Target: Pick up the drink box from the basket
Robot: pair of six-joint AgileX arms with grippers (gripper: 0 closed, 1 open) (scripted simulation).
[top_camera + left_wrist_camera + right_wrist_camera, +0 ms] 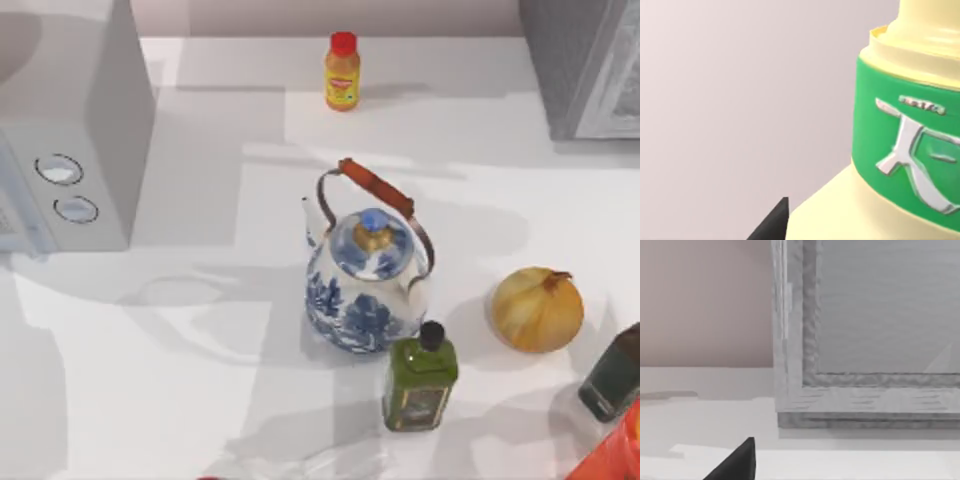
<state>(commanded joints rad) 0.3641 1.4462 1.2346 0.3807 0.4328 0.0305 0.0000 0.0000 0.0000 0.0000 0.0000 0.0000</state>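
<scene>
A smooth white tabletop [200, 400] fills the top view, crossed by soft grey shadows and brighter patches of light. At its left edge stands a pale grey box-shaped appliance [70, 130] with two round dials on its face. At the far right corner sits a grey cabinet-like unit [580, 65] with a framed front panel; the right wrist view shows a similar framed grey panel [880, 325] up close. Behind the table runs a plain pinkish-beige wall [705, 300].

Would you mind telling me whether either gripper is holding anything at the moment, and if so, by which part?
It cannot be told. The left wrist view has a cream bottle with a green label close up beside a dark fingertip, but no grasp is visible.
</scene>
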